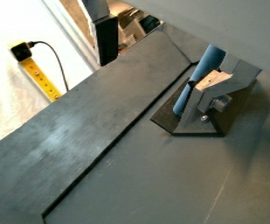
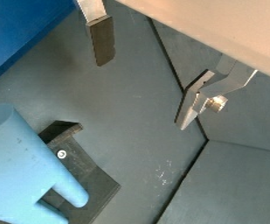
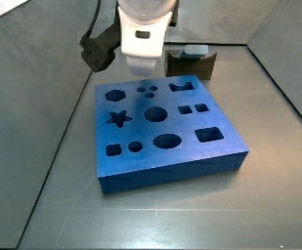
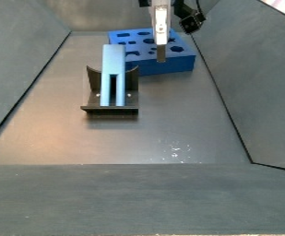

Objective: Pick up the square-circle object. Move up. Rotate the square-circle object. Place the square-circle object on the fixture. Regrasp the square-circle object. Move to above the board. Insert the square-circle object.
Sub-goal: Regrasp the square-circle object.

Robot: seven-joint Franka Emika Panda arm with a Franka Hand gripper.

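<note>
Two silver fingers of the gripper hang apart with nothing between them, so the jaws stand open and empty above the floor beside the board. In a side view the gripper sits at about 1 o'clock from the fixture, well apart from it and close to the near edge of the board. The peg, light grey-blue, lies flat in the fixture's notch, its long body resting on the dark bracket. In a wrist view the peg shows resting on the fixture, untouched by any finger. In a side view the board lies flat on the grey floor, its star, round and square holes all unfilled, with the arm's white wrist at 12 o'clock from it.
</note>
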